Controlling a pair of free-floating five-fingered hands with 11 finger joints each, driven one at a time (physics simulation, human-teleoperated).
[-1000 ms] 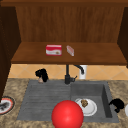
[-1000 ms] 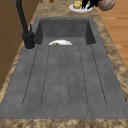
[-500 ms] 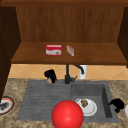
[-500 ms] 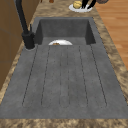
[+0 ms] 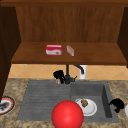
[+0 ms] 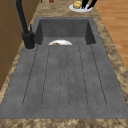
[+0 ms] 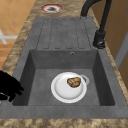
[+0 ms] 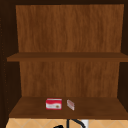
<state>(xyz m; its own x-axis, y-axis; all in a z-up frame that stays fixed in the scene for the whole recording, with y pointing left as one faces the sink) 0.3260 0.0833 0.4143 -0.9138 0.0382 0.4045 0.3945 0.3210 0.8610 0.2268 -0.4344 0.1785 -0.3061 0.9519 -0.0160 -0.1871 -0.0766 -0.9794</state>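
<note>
Up by the tap, the left hand hovers over the back edge of the sink, just left of the tap's base, with its fingers curled round a small pale thing that is too small to identify. The right hand hangs at the sink's right rim, over the desk, fingers curled loosely downward and holding nothing; in the right side view it shows at the near left edge of the basin. Inside the basin lies a white plate with a brown lump of food on it, off centre toward the tap side. A red ball sits in front, over the drainboard's near edge. At the far left of the desk is a red-rimmed plate with something dark on it. Above the sink, a wooden shelf carries a red and white box and, just beside it, a smaller pinkish box set at an angle. A white panel is on the wall behind the tap.
</note>
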